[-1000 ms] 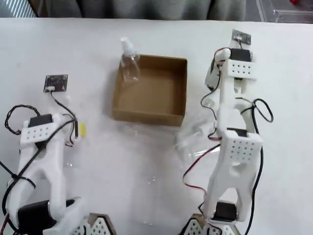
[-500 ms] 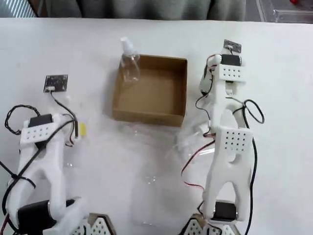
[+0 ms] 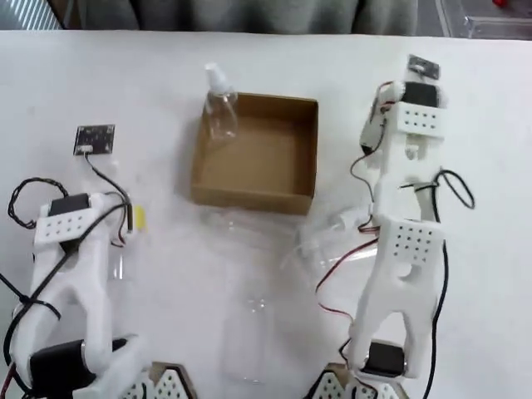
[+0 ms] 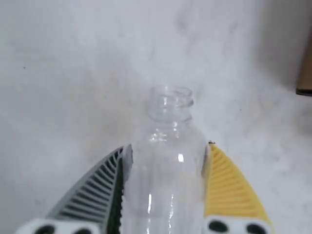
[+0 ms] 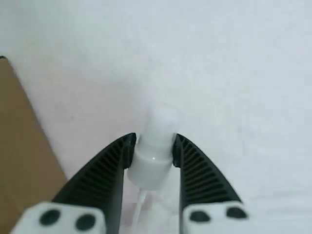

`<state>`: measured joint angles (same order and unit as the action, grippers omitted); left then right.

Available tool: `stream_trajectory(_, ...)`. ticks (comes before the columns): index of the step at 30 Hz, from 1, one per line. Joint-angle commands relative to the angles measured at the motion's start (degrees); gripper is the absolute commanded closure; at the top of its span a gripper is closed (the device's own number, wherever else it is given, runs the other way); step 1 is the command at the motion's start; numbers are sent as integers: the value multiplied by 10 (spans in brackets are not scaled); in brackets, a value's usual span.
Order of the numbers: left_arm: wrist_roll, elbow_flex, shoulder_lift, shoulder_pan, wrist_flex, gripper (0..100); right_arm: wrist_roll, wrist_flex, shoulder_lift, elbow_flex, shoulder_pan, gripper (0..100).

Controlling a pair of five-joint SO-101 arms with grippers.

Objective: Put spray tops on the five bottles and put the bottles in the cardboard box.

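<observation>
A clear bottle with an open, capless neck sits between the grey and yellow fingers of my left gripper, which is shut on its body; that gripper is low over the table left of the cardboard box. My right gripper is shut on a white spray top, just right of the box. One clear bottle with a spray top stands at the box's far left corner.
Clear bottles lie on the table in front of the box: one near the front edge, others beside the right arm, with a white spray top there. A small circuit board is mounted on the left arm.
The right arm swung left toward the box, then back to the right and farther out. The left arm has stayed put with its bottle.
</observation>
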<state>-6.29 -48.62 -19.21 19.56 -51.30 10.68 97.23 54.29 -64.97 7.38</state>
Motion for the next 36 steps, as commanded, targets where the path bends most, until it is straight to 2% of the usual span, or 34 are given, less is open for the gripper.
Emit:
stream_trajectory(1, 5, 17, -5, 7, 0, 953, -13, 17, -123, 62, 44, 982)
stream_trajectory(6, 5, 70, -6, 7, -66, 953, -47, 16, -269, 197, 73, 982)
stream_trajectory(13, 21, 171, -10, -13, -176, 953, -95, 16, -451, 331, 77, 982)
stream_trajectory(16, 25, 183, -60, -28, -209, 954, -94, 16, -522, 376, 76, 982)
stream_trajectory(20, 23, 166, -195, -61, -230, 954, -94, 15, -601, 420, 57, 982)
stream_trajectory(29, 21, 69, -495, -182, -202, 953, -94, 12, -727, 531, -19, 982)
stream_trajectory(36, 25, -15, -589, -243, -129, 953, -92, 12, -844, 568, -71, 982)
